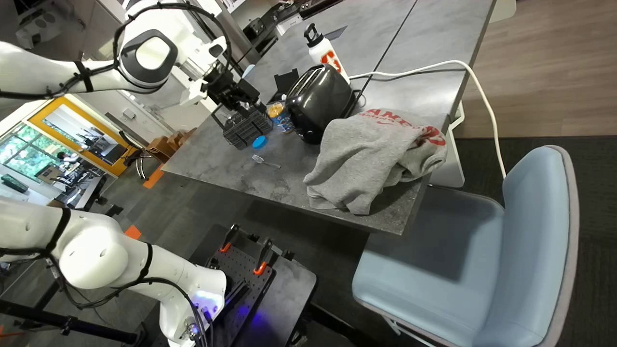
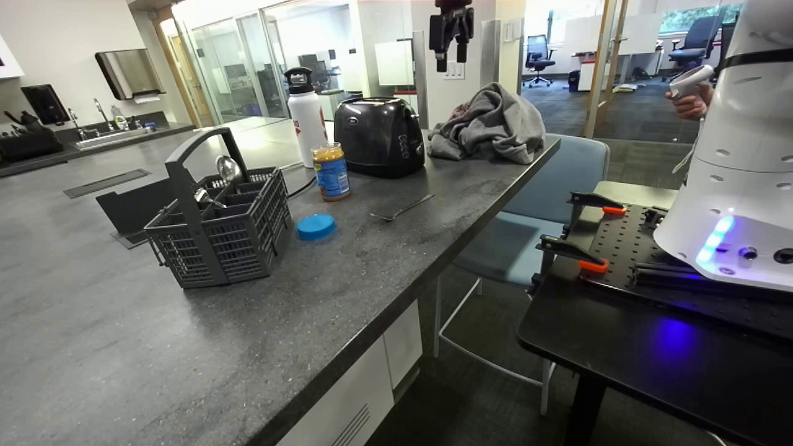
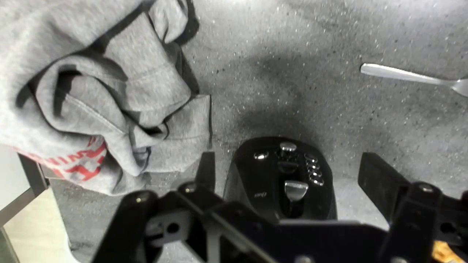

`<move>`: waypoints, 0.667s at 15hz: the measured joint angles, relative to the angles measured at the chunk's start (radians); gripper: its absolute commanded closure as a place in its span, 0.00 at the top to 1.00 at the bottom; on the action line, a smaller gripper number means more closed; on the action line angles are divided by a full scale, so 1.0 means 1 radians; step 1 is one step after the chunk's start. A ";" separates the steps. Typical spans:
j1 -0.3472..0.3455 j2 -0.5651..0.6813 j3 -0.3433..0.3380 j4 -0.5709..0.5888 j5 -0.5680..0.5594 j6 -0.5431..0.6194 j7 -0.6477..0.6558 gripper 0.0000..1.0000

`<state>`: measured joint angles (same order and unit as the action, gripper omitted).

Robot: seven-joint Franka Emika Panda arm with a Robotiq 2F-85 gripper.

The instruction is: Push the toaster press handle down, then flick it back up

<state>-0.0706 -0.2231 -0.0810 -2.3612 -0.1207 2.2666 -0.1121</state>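
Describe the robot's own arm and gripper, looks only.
The smooth, rounded white arm carries looping black cables secured by black bands, with a glowing pale-blue light strip low down. The black, angular two-finger gripper has blocky fingers.

You can read the red capitals "AN" [image 1: 381, 113] on the crumpled grey fabric garment [image 1: 368, 161]; folds break up the rest, and a small red swoosh [image 1: 384, 123] sits beneath. The white cylindrical bottle [image 1: 328, 54] shows you a bold red emblem [image 1: 331, 61], its letter uncertain. The oval badge [image 2: 352, 121] on the glossy black toaster [image 2: 378, 139] and the blue label [image 2: 334, 179] on the round jar [image 2: 326, 153] are too small for you to read.
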 measured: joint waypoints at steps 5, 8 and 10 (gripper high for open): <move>0.000 0.068 0.001 0.041 0.000 0.028 0.005 0.75; -0.002 0.062 0.001 0.039 -0.005 0.030 0.023 0.58; -0.003 0.064 0.001 0.039 -0.005 0.034 0.040 0.42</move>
<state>-0.0734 -0.1590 -0.0799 -2.3226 -0.1258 2.3001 -0.0721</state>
